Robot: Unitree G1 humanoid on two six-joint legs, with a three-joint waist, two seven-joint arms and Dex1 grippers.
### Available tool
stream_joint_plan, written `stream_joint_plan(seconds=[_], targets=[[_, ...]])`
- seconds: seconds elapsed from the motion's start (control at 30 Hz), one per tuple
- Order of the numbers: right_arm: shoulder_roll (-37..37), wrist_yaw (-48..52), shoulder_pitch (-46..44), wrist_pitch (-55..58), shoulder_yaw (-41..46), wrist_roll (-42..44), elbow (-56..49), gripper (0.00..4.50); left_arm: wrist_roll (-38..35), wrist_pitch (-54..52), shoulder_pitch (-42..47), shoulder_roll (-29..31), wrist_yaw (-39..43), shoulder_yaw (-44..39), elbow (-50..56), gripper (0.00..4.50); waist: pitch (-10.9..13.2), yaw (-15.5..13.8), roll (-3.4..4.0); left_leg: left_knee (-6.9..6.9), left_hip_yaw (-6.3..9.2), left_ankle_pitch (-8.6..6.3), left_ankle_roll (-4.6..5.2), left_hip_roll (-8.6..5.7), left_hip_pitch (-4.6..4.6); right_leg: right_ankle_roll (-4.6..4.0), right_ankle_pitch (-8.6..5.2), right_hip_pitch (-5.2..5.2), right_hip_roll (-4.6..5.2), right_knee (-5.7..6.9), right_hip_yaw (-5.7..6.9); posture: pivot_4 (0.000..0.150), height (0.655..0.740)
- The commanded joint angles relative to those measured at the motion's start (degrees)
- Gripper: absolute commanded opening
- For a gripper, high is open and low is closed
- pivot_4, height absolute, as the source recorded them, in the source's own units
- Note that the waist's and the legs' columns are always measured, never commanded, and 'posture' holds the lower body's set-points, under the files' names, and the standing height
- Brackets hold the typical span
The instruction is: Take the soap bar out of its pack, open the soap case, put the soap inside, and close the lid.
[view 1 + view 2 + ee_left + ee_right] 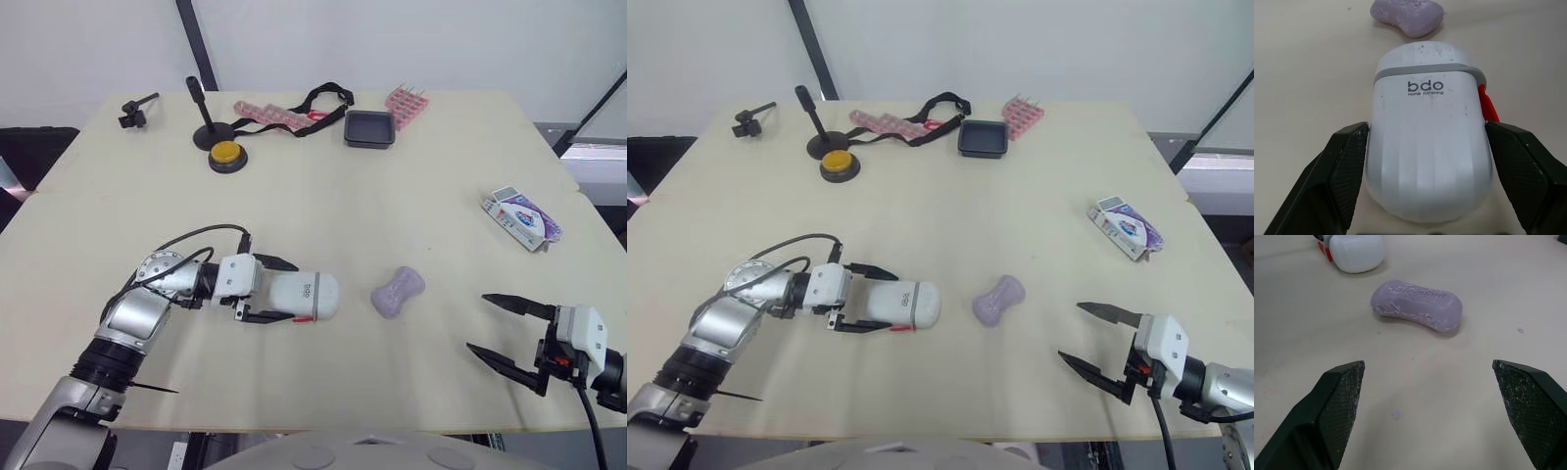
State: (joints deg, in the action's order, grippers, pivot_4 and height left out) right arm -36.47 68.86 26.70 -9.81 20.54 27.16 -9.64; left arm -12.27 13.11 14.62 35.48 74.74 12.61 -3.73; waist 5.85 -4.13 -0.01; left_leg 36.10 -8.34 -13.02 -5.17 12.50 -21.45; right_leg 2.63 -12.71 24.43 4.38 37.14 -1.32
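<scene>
Soap case (1427, 147) logo from left wrist, soap (1417, 305) lettering from right

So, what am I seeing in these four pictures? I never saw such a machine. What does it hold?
This is a humanoid robot with two arms, each ending in a gripper of two black fingers. The two wide pictures come from cameras in its head, looking down on a table. The two close pictures come from a camera on each wrist. The left gripper is shut on a white soap case, which looks closed. The right gripper is open and holds nothing. Between them lies a purple soap bar, already out of its pack, which lies farther off on the robot's right. Near the far edge are a yellow button and a black tray.
</scene>
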Motion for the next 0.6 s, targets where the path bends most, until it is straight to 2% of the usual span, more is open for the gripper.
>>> stream_joint_plan(seconds=[0.03,0.6], targets=[[-1.23,0.41,0.27,-0.96,1.07,0.40,-0.51,4.50,0.85,0.74,0.03,0.11,0.00,0.65,-0.93,3.43,0.00,-0.02,0.00,0.00,0.00,0.00,0.00,0.00,0.00,0.00,0.00,-0.02,0.01,0.00,0.00,0.150,0.7291],[-2.10,0.78,-0.98,-1.01,0.43,0.26,0.79,4.50,1.06,1.93,-0.02,0.09,-0.74,0.34,-5.21,3.43,-0.02,0.11,0.02,-0.05,-0.01,0.00,0.00,0.00,0.01,0.01,0.00,-0.04,0.00,-0.01,-0.01,0.150,0.7291]])
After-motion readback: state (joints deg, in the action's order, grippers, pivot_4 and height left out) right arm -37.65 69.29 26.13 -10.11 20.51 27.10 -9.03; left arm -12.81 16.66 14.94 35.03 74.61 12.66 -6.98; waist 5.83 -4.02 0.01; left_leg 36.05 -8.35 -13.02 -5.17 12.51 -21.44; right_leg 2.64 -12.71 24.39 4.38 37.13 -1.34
